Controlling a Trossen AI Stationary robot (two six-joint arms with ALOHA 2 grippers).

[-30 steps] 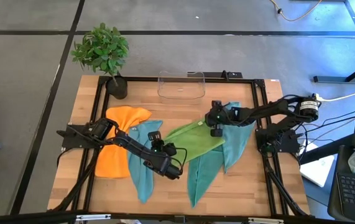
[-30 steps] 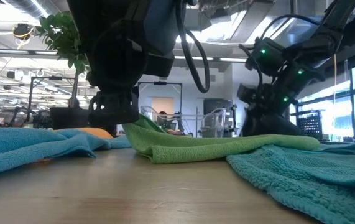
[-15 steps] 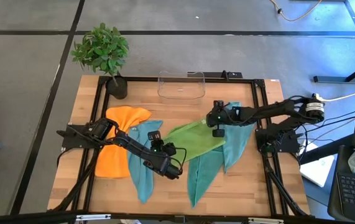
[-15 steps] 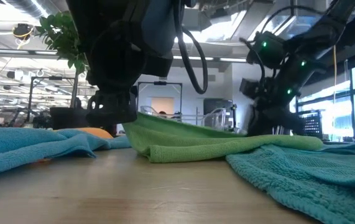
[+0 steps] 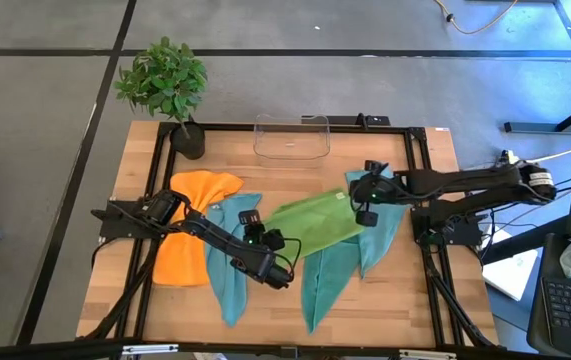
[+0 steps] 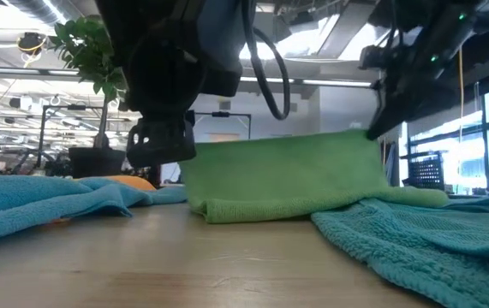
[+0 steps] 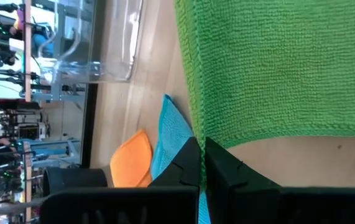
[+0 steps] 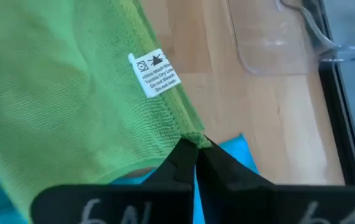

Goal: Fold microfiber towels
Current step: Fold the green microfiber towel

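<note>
Now both grippers — left [image 5: 283, 272] & right [image 5: 356, 203] — clamped on green towel [image 5: 313, 222] corners, lifted taut.

Wooden desk [image 5: 285, 170] with towels, bin and plant

An orange towel [image 5: 187, 235], teal towels [image 5: 335, 270], a green towel [image 5: 310, 225], a clear bin [image 5: 291, 137] and a potted plant [image 5: 165, 85] lie on it.

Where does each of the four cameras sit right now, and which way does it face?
High view: overhead, straight down on table, both arms, plant, clear bin.
Low view: table height, looking level across; arms drop in from above.
Left wrist view: past left gripper shut on green towel.
Right wrist view: past right gripper pinching the opposite corner by its label.
All four share that towel.
</note>
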